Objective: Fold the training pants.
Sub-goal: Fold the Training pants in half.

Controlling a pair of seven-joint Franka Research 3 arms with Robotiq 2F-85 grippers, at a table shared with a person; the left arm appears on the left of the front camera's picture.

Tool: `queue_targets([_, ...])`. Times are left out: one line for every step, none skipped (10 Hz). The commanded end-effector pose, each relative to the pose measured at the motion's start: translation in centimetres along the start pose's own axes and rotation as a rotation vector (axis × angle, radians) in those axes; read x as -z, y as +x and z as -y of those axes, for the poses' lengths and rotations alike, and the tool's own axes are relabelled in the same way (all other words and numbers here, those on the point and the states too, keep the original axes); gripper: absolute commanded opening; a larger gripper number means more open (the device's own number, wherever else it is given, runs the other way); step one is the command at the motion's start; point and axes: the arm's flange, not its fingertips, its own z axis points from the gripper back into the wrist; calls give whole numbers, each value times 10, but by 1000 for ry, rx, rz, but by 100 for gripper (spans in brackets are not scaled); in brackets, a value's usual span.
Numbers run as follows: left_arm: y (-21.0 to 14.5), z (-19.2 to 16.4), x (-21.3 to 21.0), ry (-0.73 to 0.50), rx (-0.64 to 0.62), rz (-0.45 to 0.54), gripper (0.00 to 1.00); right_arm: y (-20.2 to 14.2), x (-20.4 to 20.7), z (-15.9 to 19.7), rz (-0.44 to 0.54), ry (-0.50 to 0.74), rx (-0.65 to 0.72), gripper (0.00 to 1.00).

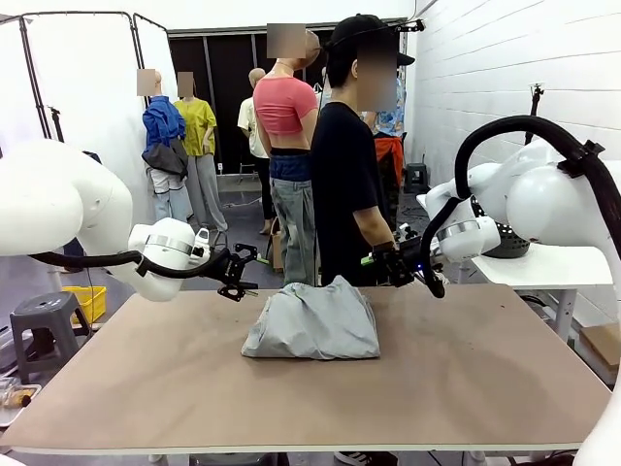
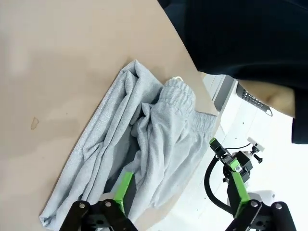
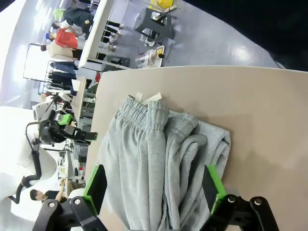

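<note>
Brown surface (image 1: 466, 369) stretched before a person (image 1: 347, 184) standing at its far edge. Pants (image 1: 312, 323) lay folded in a heap near that edge, at the middle. Left tool (image 1: 236, 273) and right tool (image 1: 396, 264) hung either side above them, both spread wide, holding nothing.

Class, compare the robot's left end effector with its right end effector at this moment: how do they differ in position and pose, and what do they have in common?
The left end effector hangs near the table's left far edge; the right end effector hangs at the right far side, in front of the person. The left one points rightward toward the training pants; the right one points leftward toward them. Shared: both are open, empty, above the table and clear of the pants.
</note>
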Motion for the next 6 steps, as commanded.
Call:
queue_targets([4,-5,7,2,-21,-12,100,0,9,10,-8,2,20,100])
queue_targets([4,-5,7,2,-21,-12,100,0,9,10,-8,2,20,100])
queue_targets([4,-5,7,2,-21,-12,100,0,9,10,-8,2,20,100])
queue_targets([4,-5,7,2,-21,-12,100,0,9,10,-8,2,20,100])
queue_targets([4,-5,7,2,-21,-12,100,0,9,10,-8,2,20,100])
queue_targets([4,-5,7,2,-21,-12,100,0,9,10,-8,2,20,100])
